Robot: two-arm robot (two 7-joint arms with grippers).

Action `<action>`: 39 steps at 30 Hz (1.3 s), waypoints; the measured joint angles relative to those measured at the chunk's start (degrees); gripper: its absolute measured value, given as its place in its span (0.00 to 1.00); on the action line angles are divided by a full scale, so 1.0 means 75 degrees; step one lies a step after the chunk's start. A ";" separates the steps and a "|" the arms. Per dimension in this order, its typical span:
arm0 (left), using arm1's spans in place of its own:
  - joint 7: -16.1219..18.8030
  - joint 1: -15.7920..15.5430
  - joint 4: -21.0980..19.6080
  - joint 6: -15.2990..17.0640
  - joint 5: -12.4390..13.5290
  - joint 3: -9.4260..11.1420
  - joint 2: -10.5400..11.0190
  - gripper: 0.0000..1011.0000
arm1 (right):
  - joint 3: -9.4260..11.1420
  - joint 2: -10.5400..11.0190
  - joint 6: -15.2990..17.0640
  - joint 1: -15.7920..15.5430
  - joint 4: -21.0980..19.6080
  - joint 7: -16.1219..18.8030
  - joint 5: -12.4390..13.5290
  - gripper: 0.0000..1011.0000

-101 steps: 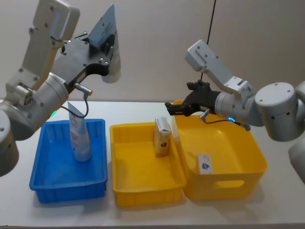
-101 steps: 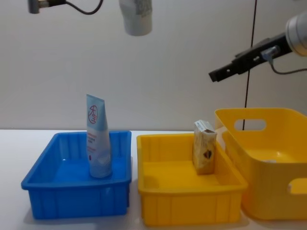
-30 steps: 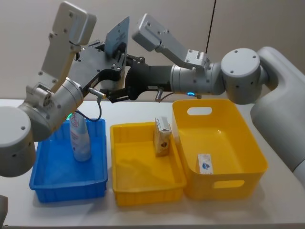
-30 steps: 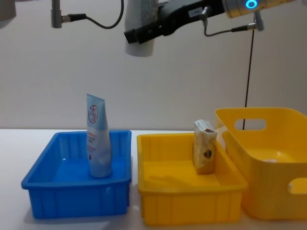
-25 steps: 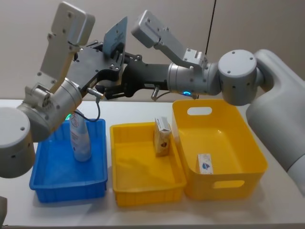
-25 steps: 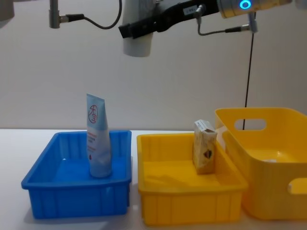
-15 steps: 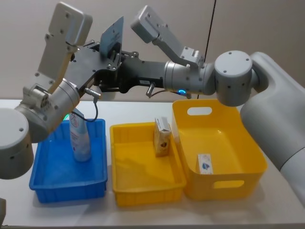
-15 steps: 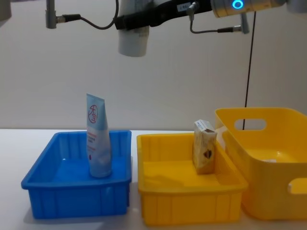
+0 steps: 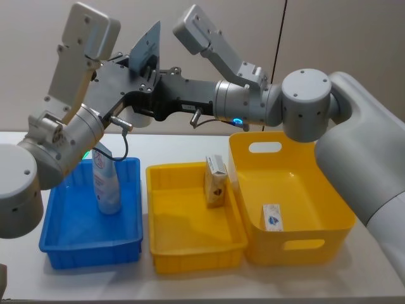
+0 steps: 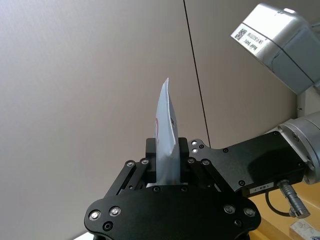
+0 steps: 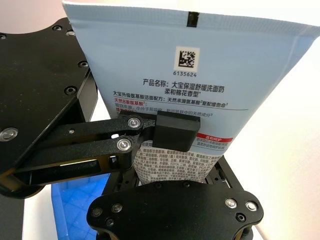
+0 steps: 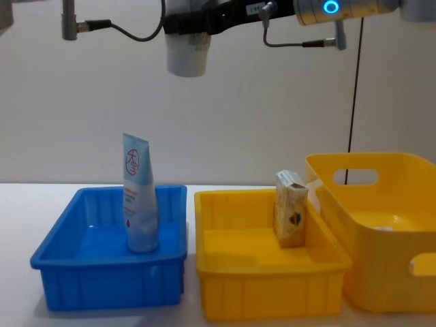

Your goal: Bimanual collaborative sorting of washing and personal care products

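Pale-blue tube held high above the blue tray, clamped in left pincer; right pincer is at it too, grip cannot be told. Chest view crops the tube's top.

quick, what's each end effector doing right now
Left end effector: closed on the raised tube.
Right end effector: at the same tube, grip cannot be told.

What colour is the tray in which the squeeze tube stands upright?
Blue. The tray holding the standing tube shows best in the chest view.
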 joint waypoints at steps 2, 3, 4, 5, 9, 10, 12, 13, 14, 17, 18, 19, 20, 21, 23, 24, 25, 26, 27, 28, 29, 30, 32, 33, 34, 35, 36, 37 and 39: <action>0.0004 0.0002 -0.0002 0.0001 0.0005 -0.0004 0.0000 0.21 | 0.0006 -0.0010 -0.0007 0.0004 0.0016 -0.0004 0.0011 0.41; 0.0006 0.0003 -0.0003 0.0002 0.0007 -0.0006 0.0000 0.21 | 0.0009 -0.0013 -0.0009 0.0005 0.0020 -0.0005 0.0013 0.40; 0.0007 0.0003 -0.0004 0.0002 0.0009 -0.0007 0.0000 0.21 | 0.0013 -0.0018 -0.0012 0.0006 0.0027 -0.0006 0.0017 0.39; 0.0009 0.0004 -0.0005 0.0003 0.0009 -0.0008 0.0000 0.21 | 0.0015 -0.0021 -0.0014 0.0007 0.0030 -0.0006 0.0020 0.38; 0.0012 0.0006 -0.0009 0.0005 0.0013 -0.0011 0.0000 0.21 | 0.0022 -0.0032 -0.0024 0.0009 0.0047 -0.0008 0.0039 0.35; 0.0012 0.0007 -0.0010 0.0006 0.0013 -0.0013 0.0000 0.21 | 0.0023 -0.0035 -0.0025 0.0009 0.0049 -0.0008 0.0041 0.34; 0.0012 0.0008 -0.0011 0.0007 0.0015 -0.0017 0.0000 0.21 | 0.0025 -0.0040 -0.0030 0.0010 0.0055 -0.0010 0.0047 0.34; 0.0012 0.0008 -0.0011 0.0007 0.0016 -0.0017 -0.0001 0.21 | 0.0025 -0.0041 -0.0030 0.0010 0.0057 -0.0010 0.0048 0.34; 0.0012 0.0008 -0.0011 0.0008 0.0016 -0.0018 0.0000 0.21 | 0.0026 -0.0042 -0.0030 0.0011 0.0059 -0.0011 0.0049 0.34; 0.0012 0.0010 -0.0011 0.0009 0.0018 -0.0019 0.0000 0.21 | 0.0028 -0.0048 -0.0033 0.0013 0.0067 -0.0012 0.0055 0.34; 0.0012 0.0011 -0.0011 0.0009 0.0020 -0.0018 0.0000 0.21 | 0.0028 -0.0048 -0.0033 0.0013 0.0067 -0.0012 0.0055 0.34; 0.0012 0.0011 -0.0011 0.0009 0.0020 -0.0018 0.0000 0.21 | 0.0028 -0.0050 -0.0033 0.0014 0.0070 -0.0013 0.0057 0.33; 0.0013 0.0012 -0.0011 0.0010 0.0020 -0.0018 0.0000 0.21 | 0.0029 -0.0050 -0.0034 0.0014 0.0071 -0.0014 0.0058 0.33; 0.0013 0.0012 -0.0011 0.0010 0.0020 -0.0017 -0.0001 0.21 | 0.0029 -0.0051 -0.0034 0.0014 0.0072 -0.0014 0.0059 0.33; 0.0013 0.0014 -0.0012 0.0011 0.0020 -0.0016 -0.0001 0.22 | 0.0030 -0.0051 -0.0035 0.0015 0.0074 -0.0017 0.0059 0.33; 0.0012 0.0014 -0.0012 0.0010 0.0021 -0.0015 -0.0001 0.24 | 0.0031 -0.0051 -0.0035 0.0015 0.0075 -0.0020 0.0059 0.32; 0.0011 0.0015 -0.0012 0.0011 0.0021 -0.0013 0.0000 0.26 | 0.0032 -0.0051 -0.0035 0.0016 0.0077 -0.0022 0.0060 0.32; 0.0010 0.0015 -0.0013 0.0012 0.0020 -0.0011 -0.0001 0.29 | 0.0034 -0.0053 -0.0035 0.0017 0.0077 -0.0024 0.0060 0.31; 0.0010 0.0015 -0.0012 0.0013 0.0021 -0.0008 -0.0001 0.34 | 0.0035 -0.0053 -0.0036 0.0017 0.0078 -0.0025 0.0061 0.30; 0.0009 0.0016 -0.0012 0.0015 0.0021 -0.0005 0.0000 0.35 | 0.0037 -0.0054 -0.0036 0.0018 0.0078 -0.0026 0.0062 0.29; 0.0009 0.0016 -0.0012 0.0018 0.0021 -0.0001 0.0000 0.40 | 0.0039 -0.0055 -0.0039 0.0019 0.0078 -0.0027 0.0064 0.29; 0.0009 0.0016 -0.0012 0.0019 0.0021 0.0002 -0.0001 0.42 | 0.0039 -0.0056 -0.0040 0.0019 0.0079 -0.0027 0.0066 0.28; 0.0008 0.0016 -0.0010 0.0022 0.0021 0.0003 0.0000 0.49 | 0.0040 -0.0058 -0.0043 0.0020 0.0080 -0.0028 0.0068 0.27; 0.0008 0.0016 -0.0010 0.0022 0.0021 0.0003 0.0000 0.54 | 0.0040 -0.0059 -0.0044 0.0020 0.0081 -0.0028 0.0069 0.27; 0.0008 0.0016 -0.0009 0.0022 0.0021 0.0003 0.0000 0.54 | 0.0040 -0.0059 -0.0044 0.0020 0.0081 -0.0028 0.0069 0.25; 0.0008 0.0016 -0.0010 0.0022 0.0021 0.0003 0.0000 0.60 | 0.0040 -0.0060 -0.0044 0.0020 0.0081 -0.0028 0.0069 0.25; 0.0008 0.0016 -0.0009 0.0022 0.0021 0.0003 0.0000 0.62 | 0.0040 -0.0061 -0.0044 0.0020 0.0082 -0.0028 0.0070 0.25; 0.0007 0.0016 -0.0009 0.0023 0.0021 0.0003 0.0000 0.68 | 0.0040 -0.0062 -0.0044 0.0020 0.0083 -0.0028 0.0071 0.24; 0.0007 0.0015 -0.0009 0.0023 0.0021 0.0002 0.0000 0.72 | 0.0040 -0.0062 -0.0045 0.0020 0.0084 -0.0028 0.0071 0.23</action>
